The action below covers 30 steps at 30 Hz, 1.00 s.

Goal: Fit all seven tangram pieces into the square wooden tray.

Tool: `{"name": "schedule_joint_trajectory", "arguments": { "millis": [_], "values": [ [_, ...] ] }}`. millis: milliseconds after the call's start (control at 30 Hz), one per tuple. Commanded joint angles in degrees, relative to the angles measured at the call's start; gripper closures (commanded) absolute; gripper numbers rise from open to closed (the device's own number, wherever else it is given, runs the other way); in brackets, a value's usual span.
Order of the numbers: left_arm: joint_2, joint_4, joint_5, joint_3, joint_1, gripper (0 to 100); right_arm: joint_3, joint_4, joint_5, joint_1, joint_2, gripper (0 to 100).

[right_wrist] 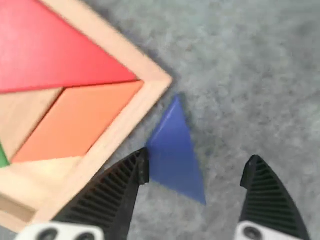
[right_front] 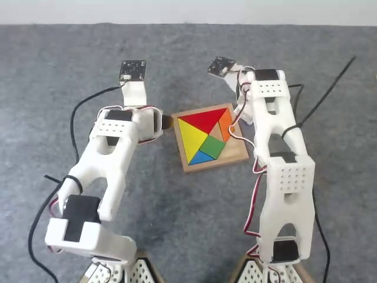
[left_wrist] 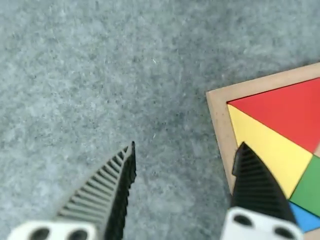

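Observation:
The square wooden tray [right_front: 218, 164] lies on the grey carpet between the arms and holds red [right_front: 203, 119], yellow [right_front: 191, 140], green [right_front: 213, 144], blue [right_front: 200, 157] and orange [right_front: 226, 122] pieces. In the right wrist view a dark blue triangle [right_wrist: 172, 150] lies on the carpet just outside the tray's corner [right_wrist: 150, 85]. My right gripper [right_wrist: 199, 156] is open around the triangle, one finger close to its edge. My left gripper [left_wrist: 188, 145] is open over the carpet at the tray's other corner [left_wrist: 216, 100], holding nothing.
Bare wood [right_wrist: 27, 110] shows in the tray beside the orange piece [right_wrist: 75, 120]. Grey carpet [right_front: 177, 224] covers the whole table. Black cables [right_front: 73, 127] trail beside both arms.

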Motion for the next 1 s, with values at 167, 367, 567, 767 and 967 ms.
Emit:
{"name": "schedule_joint_trajectory", "arguments": {
  "millis": [167,367,567,767,967],
  "values": [
    [-0.7,-1.4,-1.0,-2.1,-0.1,71,-2.4,0.7,6.2,2.2,4.0,69.3],
    [-0.4,-1.3,-1.0,-2.9,-0.5,71,-2.4,8.0,12.6,2.2,3.9,69.5],
    [-0.7,-1.2,-1.0,-2.9,-0.5,71,-2.2,12.4,12.9,4.3,3.7,69.6],
    [-0.7,-1.2,-1.0,-2.9,-0.5,71,-2.3,12.5,10.4,5.2,4.3,87.2],
    [-0.7,-1.2,-1.0,-2.9,-0.6,71,-2.6,10.3,4.0,4.8,3.0,85.6]
  ]
}}
